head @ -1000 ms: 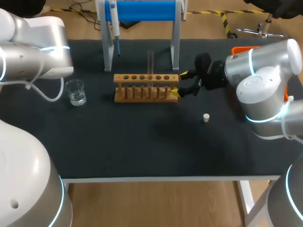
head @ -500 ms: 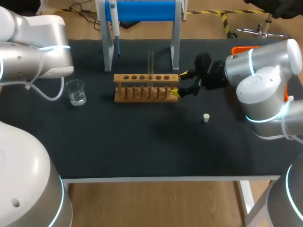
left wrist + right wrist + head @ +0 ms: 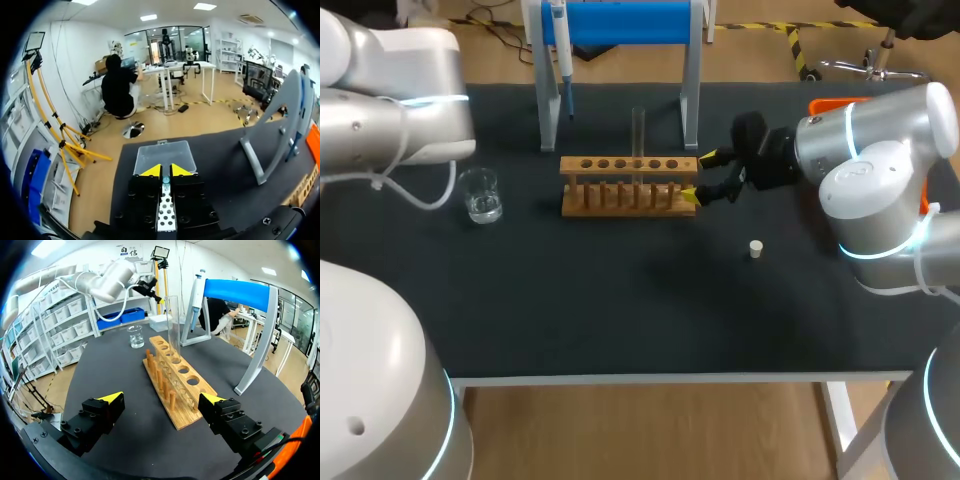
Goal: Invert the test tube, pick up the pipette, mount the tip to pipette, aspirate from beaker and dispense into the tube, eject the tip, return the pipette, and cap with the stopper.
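**While the test tube (image 3: 638, 128) stood in the rack (image 3: 628, 186), both hands held nothing**

From above, the right hand (image 3: 698, 176) lay wide open at the rack's right end; only this view showed the white stopper (image 3: 755, 248) lying apart on the bench (image 3: 620, 310). The right wrist view set the rack's end between the spread fingers, beaker (image 3: 135, 336) and hanging pipette (image 3: 195, 297) beyond. The left wrist view alone showed the left hand (image 3: 166, 171) close: tips together, a clear box (image 3: 165, 156) just ahead.

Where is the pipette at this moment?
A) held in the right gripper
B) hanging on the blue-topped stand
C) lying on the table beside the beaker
B: the pipette hangs from the blue-topped stand behind the wooden rack.
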Controlling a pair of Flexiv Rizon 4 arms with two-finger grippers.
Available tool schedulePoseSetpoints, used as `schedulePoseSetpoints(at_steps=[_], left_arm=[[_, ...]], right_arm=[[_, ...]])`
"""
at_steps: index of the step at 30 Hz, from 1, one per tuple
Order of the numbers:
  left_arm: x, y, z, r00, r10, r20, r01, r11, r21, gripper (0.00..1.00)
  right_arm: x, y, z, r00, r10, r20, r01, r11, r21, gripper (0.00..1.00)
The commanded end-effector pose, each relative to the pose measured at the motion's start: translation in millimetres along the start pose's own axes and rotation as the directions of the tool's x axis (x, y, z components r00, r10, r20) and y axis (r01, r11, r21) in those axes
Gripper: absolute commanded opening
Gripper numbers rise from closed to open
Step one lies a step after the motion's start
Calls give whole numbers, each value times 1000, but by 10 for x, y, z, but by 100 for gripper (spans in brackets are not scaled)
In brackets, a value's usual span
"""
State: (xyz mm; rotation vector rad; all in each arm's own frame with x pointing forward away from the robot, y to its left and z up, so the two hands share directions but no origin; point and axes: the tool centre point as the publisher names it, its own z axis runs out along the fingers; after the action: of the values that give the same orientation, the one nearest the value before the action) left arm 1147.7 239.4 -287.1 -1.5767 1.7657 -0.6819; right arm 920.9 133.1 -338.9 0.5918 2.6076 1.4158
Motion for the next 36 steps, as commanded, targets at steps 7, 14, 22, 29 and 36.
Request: schedulePoseSetpoints(at_steps=[7,14,22,29,36], left_arm=[[282,-75,-535,980,139,-145,-129,989,76,0],[600,-91,-910,893,288,-345,-246,956,160,0],[642,-74,-960,875,319,-364,-276,947,167,0],[642,-74,-960,875,319,-364,-276,947,167,0],[642,-74,-960,875,319,-364,-276,947,167,0]], right_arm=[[-9,2,-14,1000,0,-5,0,1000,2,100],[-9,2,-14,1000,0,-5,0,1000,2,100],[-9,2,-14,1000,0,-5,0,1000,2,100],[-9,2,-14,1000,0,-5,0,1000,2,100],[-9,2,-14,1000,0,-5,0,1000,2,100]])
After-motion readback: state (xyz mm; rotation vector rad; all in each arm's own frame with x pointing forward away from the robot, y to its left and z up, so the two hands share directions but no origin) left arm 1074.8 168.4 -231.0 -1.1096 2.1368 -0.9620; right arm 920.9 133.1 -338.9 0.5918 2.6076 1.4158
